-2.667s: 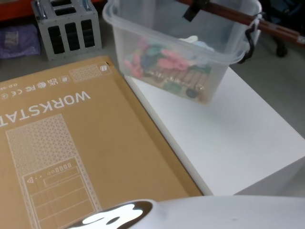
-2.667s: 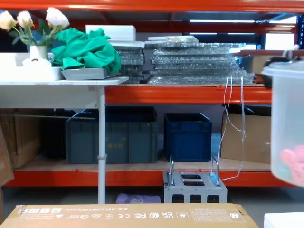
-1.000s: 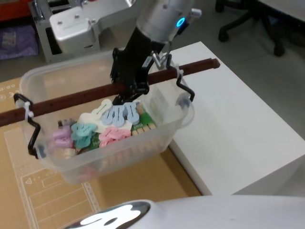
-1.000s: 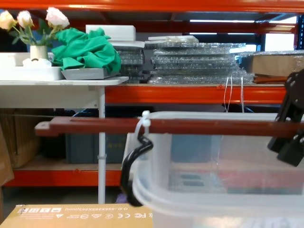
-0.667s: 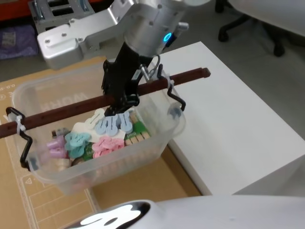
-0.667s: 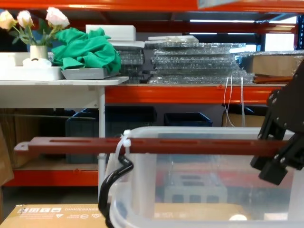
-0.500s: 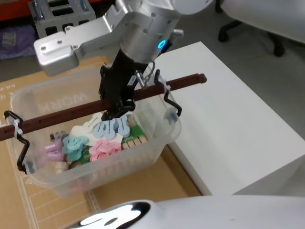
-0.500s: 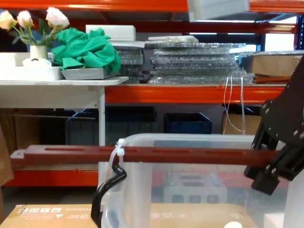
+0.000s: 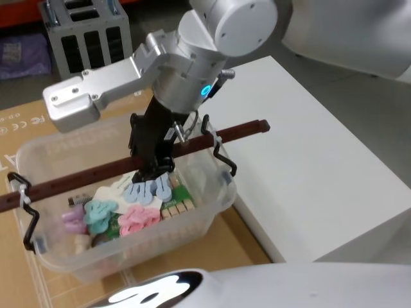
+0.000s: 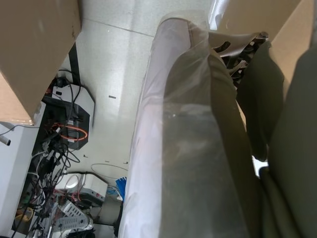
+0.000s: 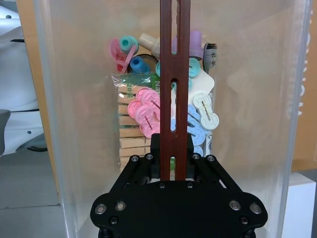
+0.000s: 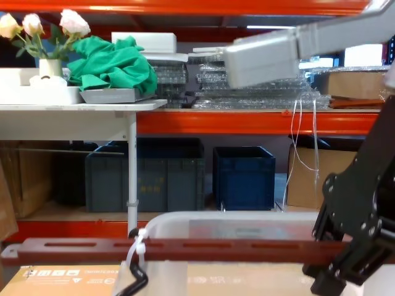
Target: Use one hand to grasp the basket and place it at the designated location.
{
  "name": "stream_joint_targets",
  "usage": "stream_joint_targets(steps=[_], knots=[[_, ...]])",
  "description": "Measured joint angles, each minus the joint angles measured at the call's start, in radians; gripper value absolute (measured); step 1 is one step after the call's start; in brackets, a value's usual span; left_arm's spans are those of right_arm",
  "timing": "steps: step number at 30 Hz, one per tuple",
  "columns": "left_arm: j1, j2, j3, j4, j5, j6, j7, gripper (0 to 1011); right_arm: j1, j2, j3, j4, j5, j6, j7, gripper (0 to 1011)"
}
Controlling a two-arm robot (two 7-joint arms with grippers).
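Right gripper is clamped hard on the bar handle, fingers pinched shut either side of the wood at roughly mid-length, and the basket hangs low over the cardboard box, on the side of the box that runs just beside the white table. Whether the tub's base is touching the box, I cannot tell. Here's the danger as I read it: the tub hangs from that bar on black hooks and white ties, so it can swing under the bar, and if the fingers let go before the base sits flat it could drop and tip, spilling the pegs piled inside. The far end of the bar reaches out past the box edge over the table, and the tub corner sits close to that edge, so a sideways drift could leave it hanging off the box. A narrow pinch on a smooth bar could also let the load roll in the grip.
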Motion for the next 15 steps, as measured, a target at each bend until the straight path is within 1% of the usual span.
stream_joint_targets(steps=[4, 5, 10, 15], knots=[[0.0, 0.0, 0.0, 0.0, 0.0, 0.0, 0.0, 0, -0.008, -0.003, -0.016, -0.003, -0.018, -0.004, -0.018, 227], [0.0, 0.0, 0.0, 0.0, 0.0, 0.0, 0.0, 0, -0.008, -0.003, -0.016, -0.003, -0.018, -0.004, -0.018, 227], [0.0, 0.0, 0.0, 0.0, 0.0, 0.0, 0.0, 0, -0.014, -0.006, -0.041, -0.019, -0.043, -0.003, -0.031, 227], [0.0, 0.0, 0.0, 0.0, 0.0, 0.0, 0.0, 0, -0.017, -0.006, -0.058, -0.027, -0.059, 0.003, -0.038, 227]])
